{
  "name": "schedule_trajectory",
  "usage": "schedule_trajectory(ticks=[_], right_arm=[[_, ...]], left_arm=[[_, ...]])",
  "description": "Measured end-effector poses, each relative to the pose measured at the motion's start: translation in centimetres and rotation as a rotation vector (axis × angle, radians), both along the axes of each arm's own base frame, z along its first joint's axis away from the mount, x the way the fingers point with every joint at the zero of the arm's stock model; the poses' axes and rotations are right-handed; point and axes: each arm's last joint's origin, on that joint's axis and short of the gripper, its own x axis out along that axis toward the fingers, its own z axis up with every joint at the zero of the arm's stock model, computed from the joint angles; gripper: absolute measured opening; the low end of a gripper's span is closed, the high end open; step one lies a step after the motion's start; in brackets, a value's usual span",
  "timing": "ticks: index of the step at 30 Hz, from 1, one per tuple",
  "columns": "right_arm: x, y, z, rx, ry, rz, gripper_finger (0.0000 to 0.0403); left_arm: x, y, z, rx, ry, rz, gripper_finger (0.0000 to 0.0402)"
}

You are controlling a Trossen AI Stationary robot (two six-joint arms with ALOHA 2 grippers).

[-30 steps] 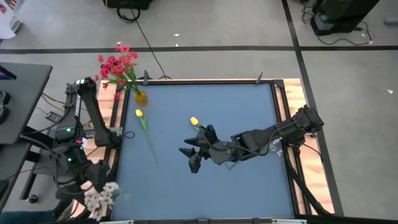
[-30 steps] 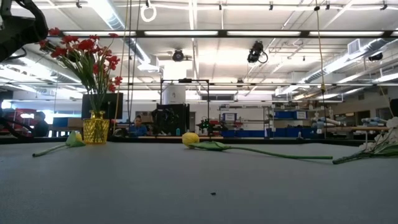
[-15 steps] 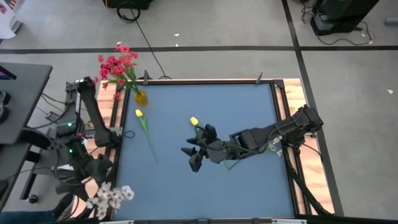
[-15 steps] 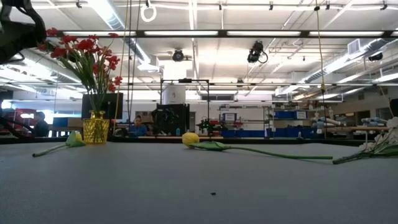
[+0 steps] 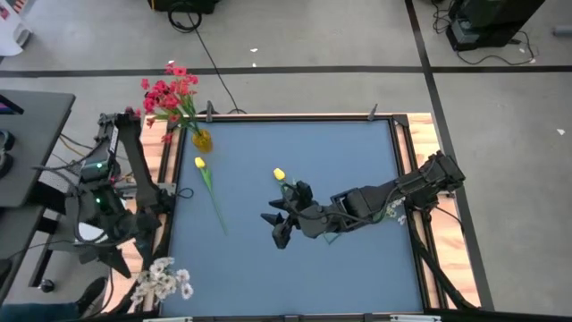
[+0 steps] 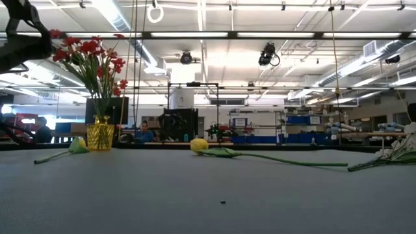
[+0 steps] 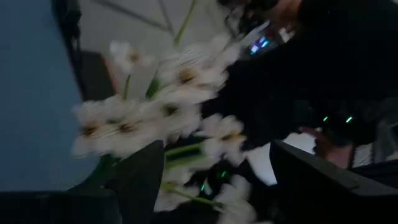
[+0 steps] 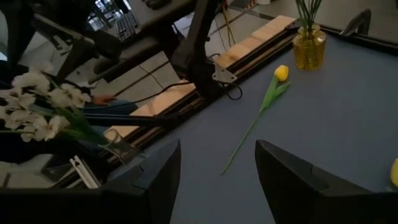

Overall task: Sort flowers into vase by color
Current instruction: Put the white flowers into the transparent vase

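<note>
A yellow vase (image 5: pixel 202 139) with red flowers (image 5: pixel 170 93) stands at the table's far left corner. Two yellow tulips lie flat on the blue table: one (image 5: pixel 199 163) near the vase, the other (image 5: pixel 279 173) at the middle, its stem running under my right arm. A white spray (image 5: pixel 163 281) hangs over the near left corner, and its stems lead toward a clear vessel (image 8: pixel 118 145). My left gripper (image 7: pixel 214 180) is open right behind those white blossoms (image 7: pixel 161 112). My right gripper (image 5: pixel 275 225) hovers open over the table's middle. More white blossoms (image 5: pixel 393 207) lie at the right edge. My left gripper stands open with the white spray beyond its fingertips, close to one finger (image 7: pixel 140 180). The picture is smeared there, and I cannot tell whether a finger touches the stems.
Wooden rails (image 5: pixel 163 161) frame the table's left and right sides. Cables and the left arm's base (image 5: pixel 98 206) crowd the space left of the table. Bare blue surface (image 5: pixel 295 277) stretches along the near edge and the far right part.
The white spray has shifted a little toward the table's near left corner and its blossoms have spread out. My left arm has drawn back toward the far edge.
</note>
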Motion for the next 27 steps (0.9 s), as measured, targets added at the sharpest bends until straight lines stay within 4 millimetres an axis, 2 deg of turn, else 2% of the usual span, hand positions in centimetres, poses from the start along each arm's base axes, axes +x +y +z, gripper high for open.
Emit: schedule_trajectory(ticks=[5,10,15,20,27], right_arm=[[0.3,0.1,0.7,0.006,-0.079,0.004,0.0215],[-0.2,-0.3,2.5,-0.017,-0.173,-0.063,0.0206],[-2.7,-1.4,5.7,-0.047,-0.237,-0.136,0.0199],[-6.2,-2.8,8.5,-0.092,-0.222,-0.133,0.0197],[-10.9,-6.0,10.3,-0.092,-0.135,-0.216,0.0197]], left_arm=[[0.0,1.3,2.0,-0.008,-0.176,0.075,0.0282],[0.1,2.9,3.8,0.111,-0.342,0.207,0.0263],[0.5,4.2,4.9,0.247,-0.477,0.447,0.0241],[0.7,4.9,6.0,0.375,-0.606,0.653,0.0229],[1.4,5.1,6.6,0.489,-0.66,0.782,0.0215]])
